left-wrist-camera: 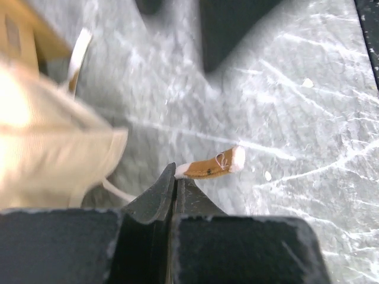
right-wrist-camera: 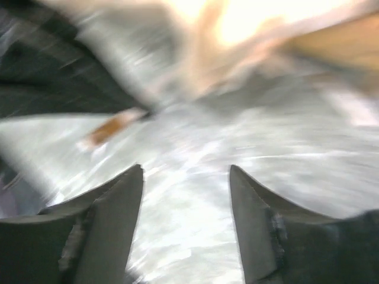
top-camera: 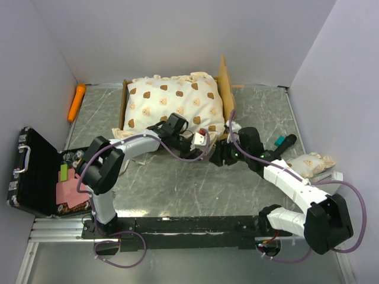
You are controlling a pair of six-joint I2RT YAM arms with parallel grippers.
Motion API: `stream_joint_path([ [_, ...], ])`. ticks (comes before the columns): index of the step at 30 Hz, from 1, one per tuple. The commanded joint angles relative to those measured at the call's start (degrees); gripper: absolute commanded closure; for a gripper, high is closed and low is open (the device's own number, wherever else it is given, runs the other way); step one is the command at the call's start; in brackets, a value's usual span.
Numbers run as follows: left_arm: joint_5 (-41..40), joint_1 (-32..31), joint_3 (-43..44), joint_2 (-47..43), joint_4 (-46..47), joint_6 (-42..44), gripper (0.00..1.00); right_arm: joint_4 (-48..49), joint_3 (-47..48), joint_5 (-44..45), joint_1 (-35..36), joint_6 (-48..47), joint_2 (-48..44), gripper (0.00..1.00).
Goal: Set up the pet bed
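Cream bear-print cloth covers nearly all of the pet bed [top-camera: 125, 97]. The mattress [top-camera: 172, 100] lies in the light-wood frame and spills over the bed's near rail, so we judge it not yet settled. The bed stands at the far side of the desk [top-camera: 177, 189], its long axis running left to right, with the tall headboard [top-camera: 224, 83] at its right end.

Both tools sit at the bed's near right corner, by the headboard end, so the bed lies straight beyond them. The left tool [top-camera: 200, 139] is clenched. In its wrist view a small brown tag [left-wrist-camera: 210, 165] juts from the pinched tips, and we take it to be gripped by its end, with mattress cloth just beside it. Whether the tag is sewn to the mattress we cannot tell. The right tool [top-camera: 221, 155] is released, its fingers spread over bare desk with nothing between them, a little farther from the bed's corner than the left one.

The matching pillow [top-camera: 311, 163] lies well apart from the bed, out past its headboard end on the near side, beside the right arm. We judge the coming move turns on the mattress: the free right tool is to close by the bed's near right corner, beside the left one.
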Motion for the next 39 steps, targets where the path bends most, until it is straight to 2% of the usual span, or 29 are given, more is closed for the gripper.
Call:
stream_joint_path([
  [1,2.06,1.77,-1.64,-3.01,4.14,-6.27,0.99,-7.53,5.29,30.22,-1.64,-2.08,1.29,0.31],
  [5,0.58,2.48,-2.17,-3.98,5.03,-7.5,0.99,0.89,2.23,31.07,-1.21,2.4,3.06,0.31],
  [7,1.71,2.66,-2.69,-4.42,3.98,-6.98,0.99,13.41,-3.12,27.38,2.55,0.32,-0.18,0.33],
  [9,2.07,2.92,-3.39,-5.03,3.44,-7.06,0.99,21.36,-6.92,26.04,6.69,-3.99,-2.3,0.32],
  [15,2.51,3.36,-3.31,-7.41,1.95,-8.47,0.99,23.93,-5.62,22.79,7.41,0.91,7.08,0.32],
  [18,3.56,3.36,-3.13,-7.76,1.16,-8.65,0.99,28.58,-5.26,23.84,7.32,3.63,11.66,0.32],
  [21,4.0,3.36,-2.52,-7.85,0.28,-8.73,0.99,30.01,-3.77,25.52,6.97,4.26,14.65,0.34],
  [23,4.18,3.45,-2.25,-7.85,-0.16,-8.65,0.99,32.19,-3.06,23.34,6.36,4.26,16.23,0.35],
  [25,4.53,3.36,-1.73,-7.94,-0.33,-8.82,0.99,34.22,-2.36,21.57,6.0,4.78,18.08,0.43],
  [27,4.79,3.54,-1.2,-7.94,-0.51,-9.26,0.99,35.8,-2.09,20.51,5.3,6.01,19.49,0.65],
  [32,6.11,4.33,0.91,-8.46,-2.61,-9.88,0.99,41.43,-4.2,15.59,3.19,8.57,19.5,0.94],
  [34,5.85,4.5,1.79,-8.47,-3.5,-9.88,0.99,40.91,-4.29,14.36,3.19,8.65,18.27,1.0],
  [36,5.85,4.68,2.31,-8.64,-3.68,-10.14,0.99,38.81,-3.77,12.43,3.19,8.83,16.69,1.0],
  [39,6.55,5.82,3.19,-8.55,-4.03,-10.23,0.99,33.11,-0.62,4.89,3.71,9.97,13.61,1.0],
])
